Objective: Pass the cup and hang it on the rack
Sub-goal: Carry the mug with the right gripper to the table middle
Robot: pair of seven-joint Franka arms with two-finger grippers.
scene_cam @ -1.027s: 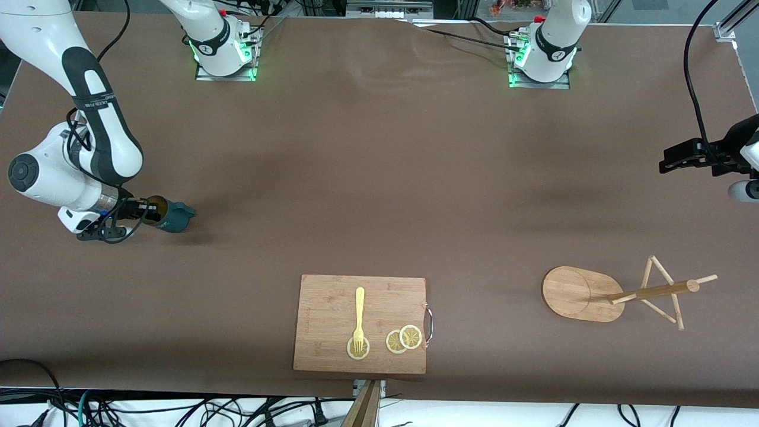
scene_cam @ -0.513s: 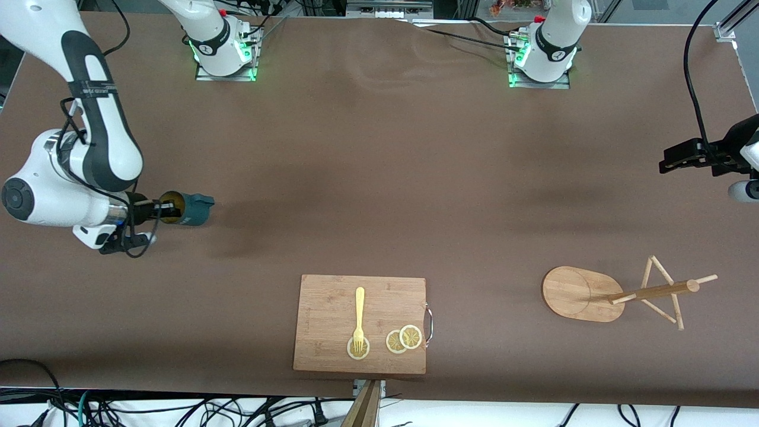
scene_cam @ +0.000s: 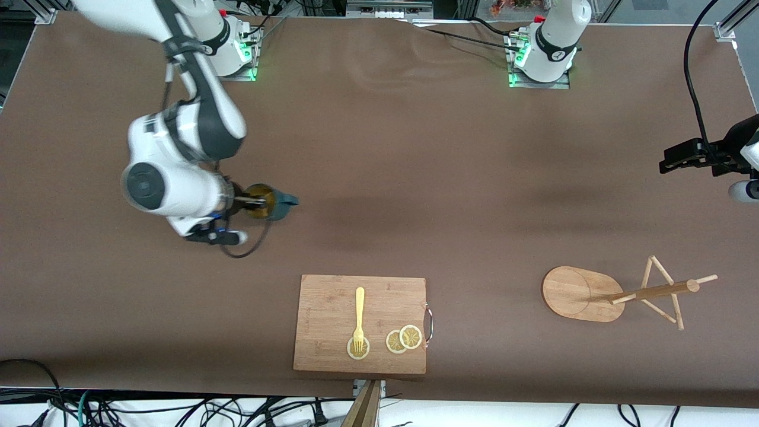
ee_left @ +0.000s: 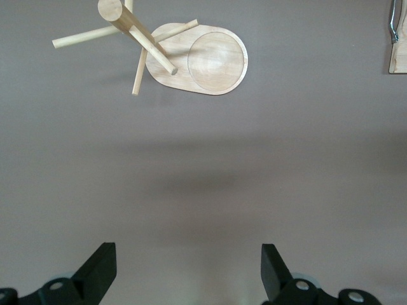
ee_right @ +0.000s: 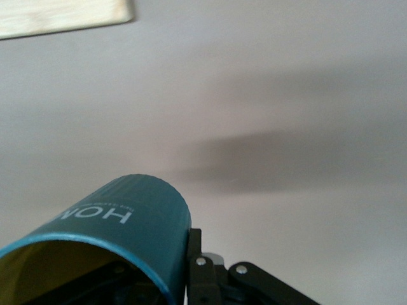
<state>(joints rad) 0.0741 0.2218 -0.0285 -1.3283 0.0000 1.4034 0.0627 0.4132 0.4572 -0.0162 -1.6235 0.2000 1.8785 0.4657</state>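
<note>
Cup (scene_cam: 274, 203): small dark teal mug, ribbed wall, yellow-ochre inside, small teal handle jutting from its side toward the left arm's end of the table. White lettering on the outer wall (readable in the right wrist view as "HON", rest cut off) (ee_right: 121, 219). Held up in the air, roughly upright, long axis near vertical; open mouth turned toward the wrist of the right arm, closed bottom pointing down toward the table. Carried over bare brown tabletop (scene_cam: 379, 178), toward the left arm's end.

Right gripper (scene_cam: 252, 203) pressed shut on the cup at its rim, one finger inside the mouth, one outside against the wall (ee_right: 194, 254). Cup's shadow thrown on the cloth beneath.

Left gripper (scene_cam: 673, 160) hanging over the table's edge at the left arm's end, waiting, fingers (ee_left: 98, 270) spread wide with nothing between them.

Rack (scene_cam: 584, 293): light wooden mug tree, oval flat base, central pole with thin dowel pegs, standing toward the left arm's end, well apart from the cup.

Bamboo cutting board (scene_cam: 332, 296) near the front camera's edge, carrying a yellow fork (scene_cam: 359, 317) and lemon slices (scene_cam: 404, 338) (fork tines resting on one slice).
</note>
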